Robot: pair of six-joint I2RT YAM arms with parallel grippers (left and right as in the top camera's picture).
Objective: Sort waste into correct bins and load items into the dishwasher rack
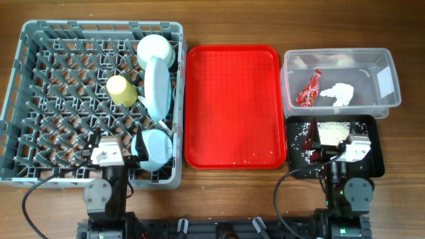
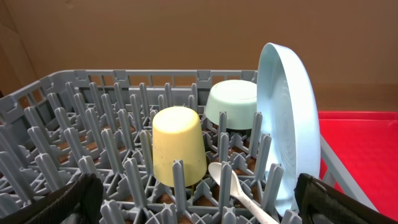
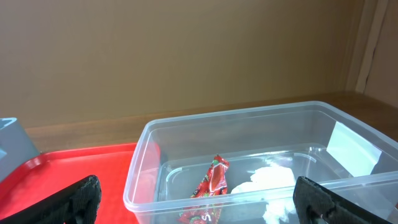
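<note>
The table (image 1: pixel 199 20) bears one rack (image 1: pixel 99 27), one clear tub (image 1: pixel 362 86), one black tray (image 1: pixel 373 129).

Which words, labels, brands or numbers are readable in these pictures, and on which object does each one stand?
None can be read.
White label on the clear tub: looks blank.
Red wrapper: printing too small and crinkled to read.
</note>
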